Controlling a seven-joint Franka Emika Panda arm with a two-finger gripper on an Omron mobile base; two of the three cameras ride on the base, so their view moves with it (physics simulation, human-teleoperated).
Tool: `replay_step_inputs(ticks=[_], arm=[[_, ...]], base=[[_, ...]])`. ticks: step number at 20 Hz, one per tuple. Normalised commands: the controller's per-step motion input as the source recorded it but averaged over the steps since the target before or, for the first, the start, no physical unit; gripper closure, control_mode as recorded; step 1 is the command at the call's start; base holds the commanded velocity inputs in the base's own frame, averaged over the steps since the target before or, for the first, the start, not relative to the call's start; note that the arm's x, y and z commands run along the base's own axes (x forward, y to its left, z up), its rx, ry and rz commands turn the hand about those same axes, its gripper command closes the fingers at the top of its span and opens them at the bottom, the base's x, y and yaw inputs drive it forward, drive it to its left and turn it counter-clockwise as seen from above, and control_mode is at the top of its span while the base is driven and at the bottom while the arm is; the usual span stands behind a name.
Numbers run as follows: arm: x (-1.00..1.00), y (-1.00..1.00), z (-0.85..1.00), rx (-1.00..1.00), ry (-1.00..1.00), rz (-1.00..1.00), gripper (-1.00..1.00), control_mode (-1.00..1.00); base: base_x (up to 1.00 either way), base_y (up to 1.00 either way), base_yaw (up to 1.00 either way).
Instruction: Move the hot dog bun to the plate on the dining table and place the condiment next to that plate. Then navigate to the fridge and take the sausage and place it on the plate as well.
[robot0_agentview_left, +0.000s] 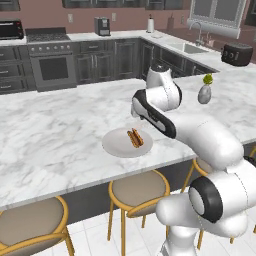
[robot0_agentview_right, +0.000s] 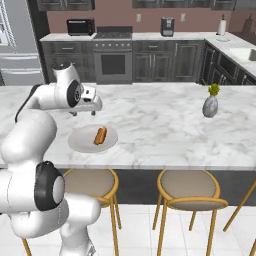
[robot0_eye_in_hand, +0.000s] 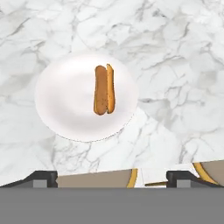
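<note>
Left of centre in the hand view, a round white plate (robot0_eye_in_hand: 65, 109) lies flat on the grey-veined marble dining table (robot0_eye_in_hand: 175, 65), and a hot dog bun (robot0_eye_in_hand: 104, 89) rests on it, slightly right of the plate's middle. The bun is a long, golden-brown split roll, lying lengthwise up and down the frame. At the bottom edge the gripper (robot0_eye_in_hand: 112, 179) shows its two dark fingertips (robot0_eye_in_hand: 41, 178) set wide apart, with nothing between them; it hangs above the table's near edge, clear of the plate.

Toward the centre-left of the right base view, the same plate (robot0_agentview_right: 80, 142) sits near the table's front edge, with the gripper (robot0_agentview_right: 92, 111) just above and behind it. Far right on the marble stands a small grey rounded vase (robot0_agentview_right: 210, 106) with a green sprig. Below the edge, round stools (robot0_agentview_right: 189, 187) with tan seats and yellow metal frames line up.
</note>
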Motion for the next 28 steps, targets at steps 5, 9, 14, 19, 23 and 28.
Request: replay_step_inputs(ticks=[5, 9, 14, 19, 23, 28], arm=[[-0.98, -0.01, 0.68, 0.01, -0.01, 0.00, -1.00, -1.00], [-0.99, -0.11, 0.30, 0.02, -0.02, 0.00, -1.00, -1.00], [-0.75, -0.08, 0.14, 0.02, -0.02, 0.00, -1.00, -1.00], [-0.36, 0.02, 0.04, 0.05, 0.00, 0.00, -1.00, -1.00], [0.00, 0.00, 0.00, 0.00, 0.00, 0.00, -1.00, 1.00], [0.00, 0.00, 0.00, 0.00, 0.00, 0.00, -1.00, 1.00]], base=[[0.00, 0.00, 0.00], [0.00, 0.00, 0.00], [0.00, 0.00, 0.00], [0.00, 0.00, 0.00], [-0.41, 0.40, 0.01], [-0.94, 0.98, 0.02]])
